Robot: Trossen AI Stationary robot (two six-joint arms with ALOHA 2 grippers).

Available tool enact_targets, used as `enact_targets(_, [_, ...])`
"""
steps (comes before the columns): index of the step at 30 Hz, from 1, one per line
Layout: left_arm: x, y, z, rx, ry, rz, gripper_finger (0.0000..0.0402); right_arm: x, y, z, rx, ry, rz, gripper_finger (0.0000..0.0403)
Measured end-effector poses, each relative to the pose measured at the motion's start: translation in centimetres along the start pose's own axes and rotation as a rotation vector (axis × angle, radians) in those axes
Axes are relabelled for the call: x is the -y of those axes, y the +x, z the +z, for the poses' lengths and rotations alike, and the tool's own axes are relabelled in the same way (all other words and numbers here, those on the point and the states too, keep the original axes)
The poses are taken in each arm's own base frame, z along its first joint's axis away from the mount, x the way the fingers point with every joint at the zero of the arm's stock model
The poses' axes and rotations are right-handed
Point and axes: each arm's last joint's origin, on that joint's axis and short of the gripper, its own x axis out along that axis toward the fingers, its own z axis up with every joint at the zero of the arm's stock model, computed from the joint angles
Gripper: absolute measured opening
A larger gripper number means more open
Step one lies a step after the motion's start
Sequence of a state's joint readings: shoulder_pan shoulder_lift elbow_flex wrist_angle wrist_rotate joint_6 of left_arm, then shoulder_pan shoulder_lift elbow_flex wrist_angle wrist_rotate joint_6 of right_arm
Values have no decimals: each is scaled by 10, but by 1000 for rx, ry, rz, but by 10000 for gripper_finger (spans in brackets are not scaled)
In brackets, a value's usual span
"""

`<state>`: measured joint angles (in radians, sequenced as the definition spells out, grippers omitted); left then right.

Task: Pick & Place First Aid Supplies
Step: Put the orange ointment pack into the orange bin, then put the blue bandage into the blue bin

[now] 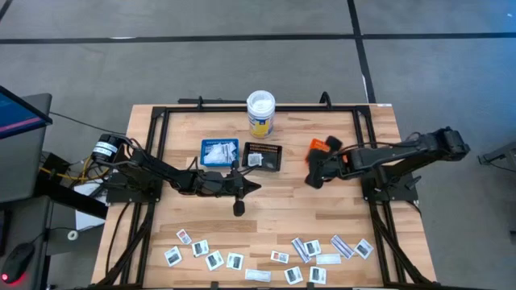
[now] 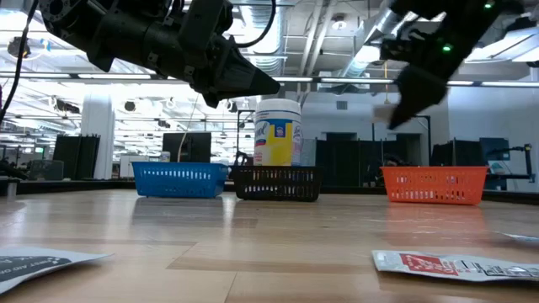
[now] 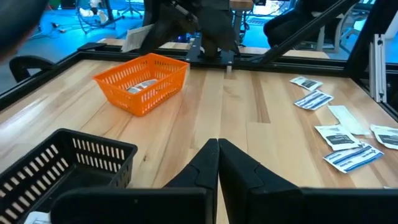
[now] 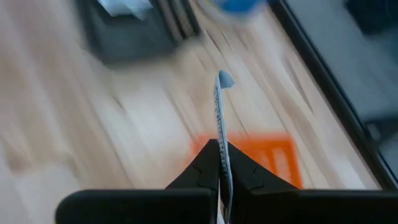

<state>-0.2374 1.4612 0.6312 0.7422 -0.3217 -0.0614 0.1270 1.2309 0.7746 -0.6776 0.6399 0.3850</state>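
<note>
Right gripper (image 4: 222, 163) is clamped on a thin packet (image 4: 221, 115), held edge-on between the fingers and sticking out past the tips. In the high view the gripper (image 1: 314, 171) sits just on the near-left side of the orange tray (image 1: 321, 146), up off the table; the low view shows it well above the tray rim. The right wrist view is smeared, so I read the arm as mid-travel toward the drop.

Judgement on the step: placing into the orange tray.
- Get the packet's free end fully over the tray opening before letting go. The tray is small and the packet is long, so an off-centre release could leave it draped on the rim.
- Come lower first. A flat paper packet will flutter if dropped from height.
- The tray is light mesh, so avoid touching the wall or it may slide.

Left gripper (image 3: 218, 163) has fingers together and holds nothing. It hovers mid-table, just near of the black tray (image 1: 264, 155) and the blue tray (image 1: 219, 151), and looks clear of the right arm's path.

One packet already shows inside the orange tray in the left wrist view. The remaining first aid supplies (image 1: 274, 254) lie scattered along the near edge of the table (image 1: 282, 209). The white-lidded tub (image 1: 260, 113) stands at the far edge, not in play.
</note>
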Motion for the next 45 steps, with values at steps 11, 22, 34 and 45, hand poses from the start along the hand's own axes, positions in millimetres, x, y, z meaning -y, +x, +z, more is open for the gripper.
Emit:
enact_targets(11, [0,0,0,1,3,0,11,32,11,-17,-242,82,-165,44])
enact_targets(22, [0,0,1,10,0,-1,11,62,40,-14,-347,229,-260,111])
enact_targets(34, [0,0,1,10,0,-1,11,47,36,-11,-305,211,-173,113])
enact_targets(45, [0,0,2,14,-1,-1,11,35,30,-11,-275,163,-136,113])
